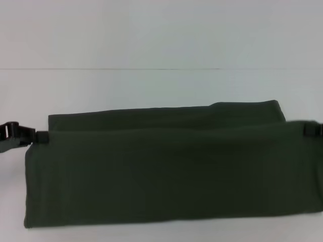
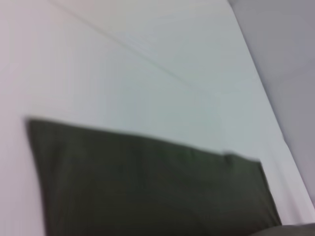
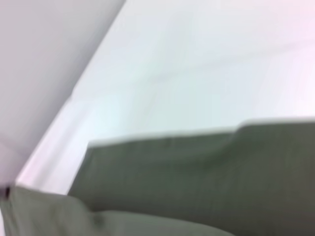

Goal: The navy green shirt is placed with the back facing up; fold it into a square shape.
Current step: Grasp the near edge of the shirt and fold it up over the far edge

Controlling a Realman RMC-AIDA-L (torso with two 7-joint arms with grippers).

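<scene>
The navy green shirt (image 1: 166, 171) spreads wide across the white table in the head view. Its near layer is lifted, and the top edge is stretched straight between my two grippers. My left gripper (image 1: 40, 136) is shut on the left corner of that edge. My right gripper (image 1: 308, 130) is shut on the right corner, at the picture's right edge. A flat strip of the shirt lies on the table behind the lifted layer. The shirt also shows in the left wrist view (image 2: 147, 191) and the right wrist view (image 3: 206, 172), where no fingers show.
The white table (image 1: 151, 85) runs past the top of the head view behind the shirt. A faint line crosses the table beyond the shirt. No other objects show.
</scene>
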